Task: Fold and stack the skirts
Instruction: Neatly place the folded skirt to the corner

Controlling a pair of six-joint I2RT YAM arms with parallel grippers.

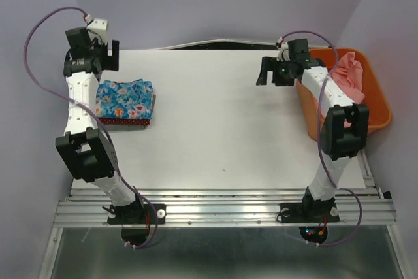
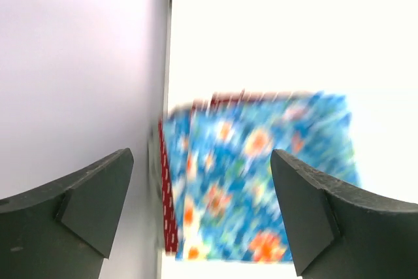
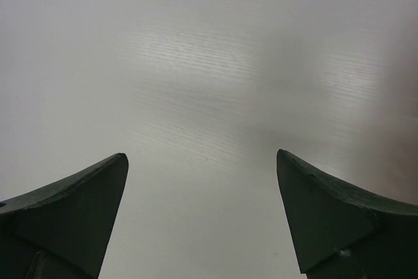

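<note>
Both sets of jaws are seen spread wide, nothing held. The blue skirt (image 1: 125, 98) is laid folded on the red dotted skirt (image 1: 128, 123) at the left of the top view, long side running left to right, just below the left gripper (image 1: 108, 57). The right gripper (image 1: 266, 71) is parked well apart at upper right, beside the orange bin (image 1: 379, 106), where pink cloth (image 1: 349, 73) is heaped, so that arm is judged nearer to it.
</note>
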